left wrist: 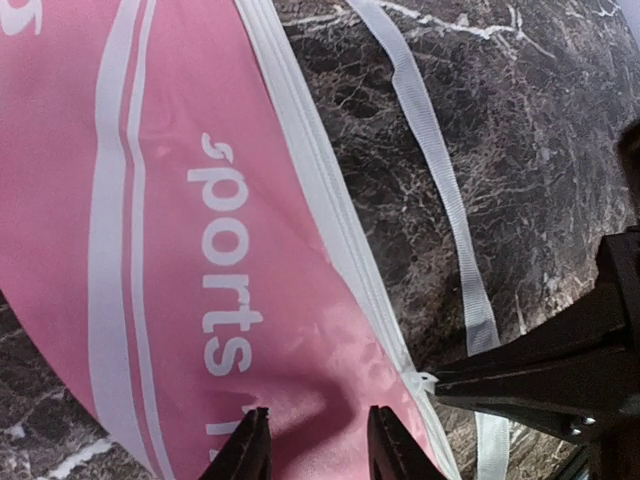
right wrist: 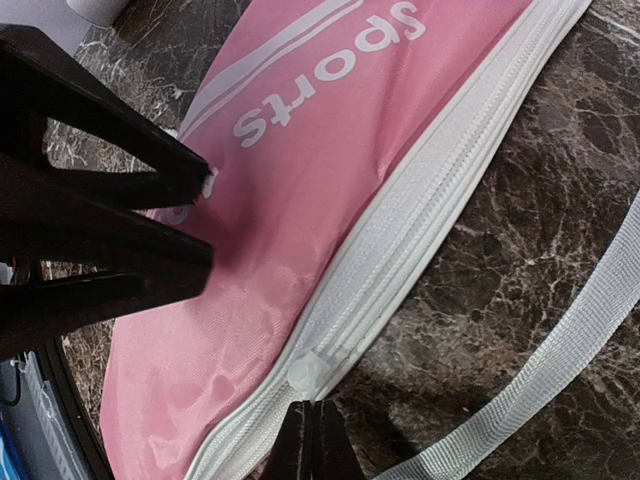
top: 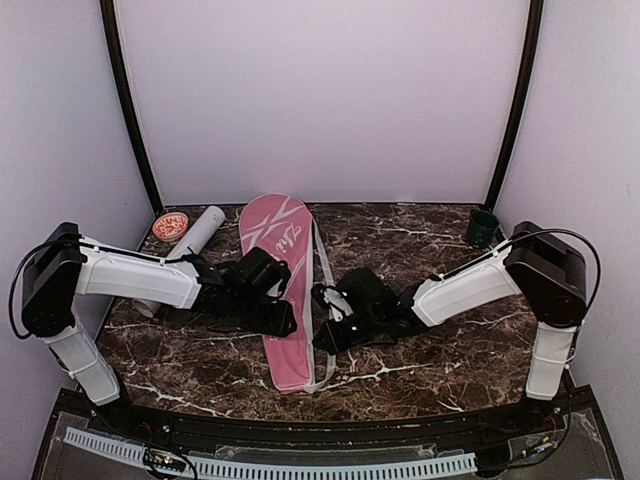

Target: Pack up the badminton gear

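Zipper step: pink bag (top: pixel 278 240) at surface (top: pixel 430 360) centre.
Left jaws are closing over the fabric; right jaws are together on the zipper pull (right wrist: pixel 300 372). Next, we draw the pull along its track, fabric taut.

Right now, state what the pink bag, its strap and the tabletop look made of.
The pink bag looks like thin synthetic fabric, perhaps nylon or polyester: slight sheen, soft creases. Its strap is white woven webbing, with a ribbed weave visible. The tabletop has a glossy dark marble look with white veins; real stone or printed laminate, I cannot tell.
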You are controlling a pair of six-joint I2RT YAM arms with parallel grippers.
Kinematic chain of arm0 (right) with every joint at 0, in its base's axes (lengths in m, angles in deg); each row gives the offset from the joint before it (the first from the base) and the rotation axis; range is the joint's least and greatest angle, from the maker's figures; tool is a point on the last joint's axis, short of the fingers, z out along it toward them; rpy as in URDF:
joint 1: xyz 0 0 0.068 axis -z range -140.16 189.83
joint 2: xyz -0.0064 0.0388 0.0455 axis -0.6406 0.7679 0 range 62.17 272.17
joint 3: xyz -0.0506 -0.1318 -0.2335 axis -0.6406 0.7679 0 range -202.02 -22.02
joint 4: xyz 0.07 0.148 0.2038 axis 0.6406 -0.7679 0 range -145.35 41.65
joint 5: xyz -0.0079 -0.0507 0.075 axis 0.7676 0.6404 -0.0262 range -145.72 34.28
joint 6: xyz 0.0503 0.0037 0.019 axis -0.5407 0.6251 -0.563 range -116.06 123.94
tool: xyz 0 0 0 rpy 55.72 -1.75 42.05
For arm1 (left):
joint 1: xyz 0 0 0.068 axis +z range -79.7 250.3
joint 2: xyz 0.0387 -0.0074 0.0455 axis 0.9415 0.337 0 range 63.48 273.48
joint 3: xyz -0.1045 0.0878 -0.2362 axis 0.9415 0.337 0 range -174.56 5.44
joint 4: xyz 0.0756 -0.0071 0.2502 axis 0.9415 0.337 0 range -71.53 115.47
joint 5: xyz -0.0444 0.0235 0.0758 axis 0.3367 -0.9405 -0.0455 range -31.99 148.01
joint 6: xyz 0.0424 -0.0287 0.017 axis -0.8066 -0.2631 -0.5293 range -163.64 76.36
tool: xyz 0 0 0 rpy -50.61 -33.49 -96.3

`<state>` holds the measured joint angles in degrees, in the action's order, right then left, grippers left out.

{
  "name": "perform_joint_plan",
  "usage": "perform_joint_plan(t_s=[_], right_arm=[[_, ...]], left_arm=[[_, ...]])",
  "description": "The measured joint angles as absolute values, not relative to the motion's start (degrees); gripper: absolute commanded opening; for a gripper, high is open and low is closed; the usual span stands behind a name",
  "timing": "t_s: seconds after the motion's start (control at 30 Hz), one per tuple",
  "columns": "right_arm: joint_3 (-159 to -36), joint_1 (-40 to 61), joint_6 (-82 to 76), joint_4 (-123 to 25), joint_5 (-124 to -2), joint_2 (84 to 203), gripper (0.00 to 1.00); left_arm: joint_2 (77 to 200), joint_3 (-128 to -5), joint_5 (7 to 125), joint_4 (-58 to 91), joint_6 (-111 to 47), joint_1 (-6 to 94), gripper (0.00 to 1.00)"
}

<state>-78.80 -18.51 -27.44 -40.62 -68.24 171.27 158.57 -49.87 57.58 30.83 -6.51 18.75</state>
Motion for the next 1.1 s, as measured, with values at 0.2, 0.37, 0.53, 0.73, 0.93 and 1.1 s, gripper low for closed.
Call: perform_joint_plan(t_s=[0.2, 0.37, 0.53, 0.73, 0.93, 1.1], right_arm=[[-78.73, -18.51, -27.44, -40.6, -68.98, 171.27, 0.0], [-77.57, -18.91, -27.52, -40.23, -69.0, 170.92, 0.0], [-75.63, -20.72, -28.31, -40.19, -68.72, 169.41, 0.0], [-73.25, -22.34, -29.21, -39.77, -68.32, 167.97, 0.0], [-71.52, -23.76, -29.34, -40.08, -67.23, 166.09, 0.0], [-70.78, -25.27, -29.34, -42.59, -66.14, 163.97, 0.0]], left_arm=[[163.85, -51.68, 57.38, 27.53, -3.69, 18.6, 0.28], [165.45, -52.64, 56.58, 26.61, -1.33, 18.38, 0.24], [165.8, -52.9, 55.92, 26.5, 0.24, 18.34, 0.22], [166.41, -53.73, 57.03, 27.25, 0.52, 19.1, 0.2], [167.68, -55.15, 59.31, 28.08, 0.52, 20.26, 0.18], [168.4, -55.7, 60.73, 28.25, 0.55, 20.94, 0.17]])
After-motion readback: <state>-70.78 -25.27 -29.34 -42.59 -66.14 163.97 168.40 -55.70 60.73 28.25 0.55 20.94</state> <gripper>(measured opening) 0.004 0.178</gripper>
